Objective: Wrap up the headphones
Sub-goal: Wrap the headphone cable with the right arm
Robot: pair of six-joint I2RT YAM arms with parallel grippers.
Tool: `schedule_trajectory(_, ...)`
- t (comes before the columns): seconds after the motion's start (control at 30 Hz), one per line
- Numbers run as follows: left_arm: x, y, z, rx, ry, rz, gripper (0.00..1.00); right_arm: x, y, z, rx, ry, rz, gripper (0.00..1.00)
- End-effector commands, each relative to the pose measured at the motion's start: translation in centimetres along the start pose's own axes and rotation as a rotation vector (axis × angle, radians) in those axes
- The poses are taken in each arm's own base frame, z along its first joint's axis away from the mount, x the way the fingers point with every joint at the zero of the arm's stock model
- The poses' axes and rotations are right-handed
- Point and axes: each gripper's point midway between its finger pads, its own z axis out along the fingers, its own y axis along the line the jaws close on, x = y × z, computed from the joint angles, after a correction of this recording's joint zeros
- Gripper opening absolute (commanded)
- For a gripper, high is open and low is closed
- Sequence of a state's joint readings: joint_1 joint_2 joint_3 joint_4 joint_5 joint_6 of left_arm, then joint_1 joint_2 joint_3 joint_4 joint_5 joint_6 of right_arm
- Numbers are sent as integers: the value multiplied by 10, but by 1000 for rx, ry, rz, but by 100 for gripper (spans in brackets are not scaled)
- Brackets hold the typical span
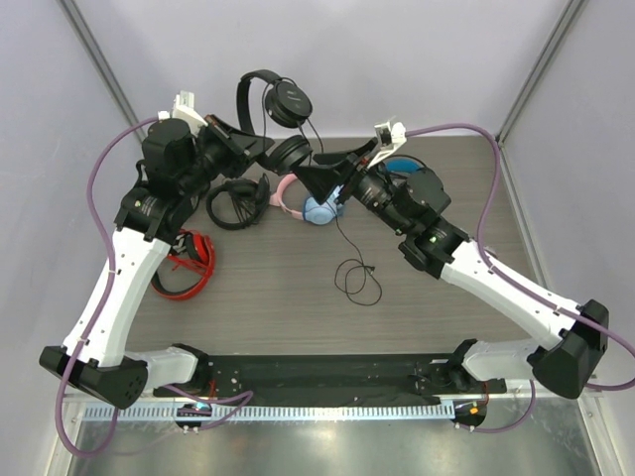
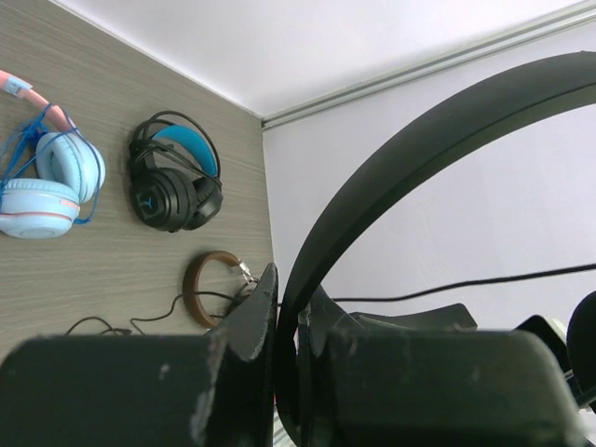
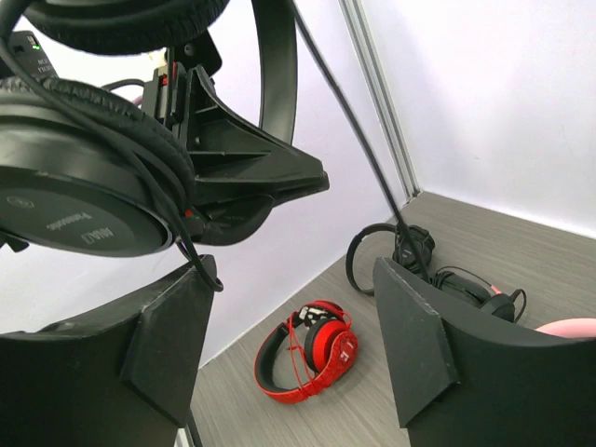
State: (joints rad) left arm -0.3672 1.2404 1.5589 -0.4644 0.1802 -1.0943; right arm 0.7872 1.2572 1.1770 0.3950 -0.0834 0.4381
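Black and thin, the headphones (image 1: 288,102) hang in the air at the back of the top view. The left tool (image 1: 260,147) is clenched on their headband. The right tool (image 1: 319,169) waits just beside the lower earcup, with its jaws spread and nothing in them. One long cable (image 1: 357,283) drops past the right tool and curls on the worktop (image 1: 298,327).

Five more pairs lie on the worktop:
- One red pair (image 1: 189,263) lies on the near side of the left tool.
- One black pair (image 1: 236,203) lies under the left tool.
- One pink and blue pair (image 1: 310,208) lies under the right tool.
- One black pair with blue lining (image 1: 402,166) is mostly hidden behind the right tool.
- One brown pair lies near the blue-lined pair.

Bare worktop runs from the cable's curl to the near edge. Walls close the back and both sides.

From the left wrist, the headband curves up out of the pinched fingers. Three things lie past the tool: the pink and blue pair, the blue-lined pair and the brown pair (image 2: 214,289). The wall's edge is close behind them.

From the right wrist, two fingers (image 3: 172,345) stand wide apart. One round earcup hangs just above one finger, and the cable slants down by the other. Through the gap lies the red pair, near the side wall. The black pair rests past the far finger.
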Motion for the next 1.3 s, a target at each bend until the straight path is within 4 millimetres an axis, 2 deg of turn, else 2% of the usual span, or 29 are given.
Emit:
schedule_trajectory(0.0, -8, -32, -15, 116, -28, 8, 0, -13, 1, -8, 5, -41, -20, 75)
schedule_trajectory(0.3, -9, -33, -14, 117, -29, 11, 0, -16, 9, -25, -19, -36, -23, 84)
schedule_trajectory(0.5, -8, -30, -11, 108, -26, 8, 0, -25, 15, -37, -30, -51, -42, 90)
schedule_trajectory(0.67, -9, -32, -12, 113, -30, 11, 0, -25, 6, -42, 15, -43, -76, 90)
schedule_trajectory(0.87, -10, -33, -14, 115, -33, 14, 0, -14, -28, -45, 175, -8, -129, 90)
schedule_trajectory(0.93, -11, -35, -15, 119, -35, 15, 0, 6, -45, -42, 234, 49, -153, 90)
schedule_trajectory(1.0, -10, -35, -15, 119, -34, 12, 0, 17, -53, -38, 248, 78, -160, 90)
schedule_trajectory(1.03, -11, -36, -16, 121, -37, 13, 0, 29, -59, -31, 255, 107, -166, 90)
schedule_trajectory(1.1, -11, -36, -16, 122, -35, 11, 0, 38, -62, -23, 251, 126, -173, 91)
schedule_trajectory(1.13, -10, -36, -16, 121, -33, 11, 0, 36, -65, -18, 253, 114, -178, 90)
schedule_trajectory(1.17, -10, -36, -16, 123, -31, 10, 0, 46, -74, -12, 266, 127, -181, 90)
schedule_trajectory(1.27, -10, -37, -17, 127, -29, 7, 0, 44, -89, 2, 273, 96, -150, 90)
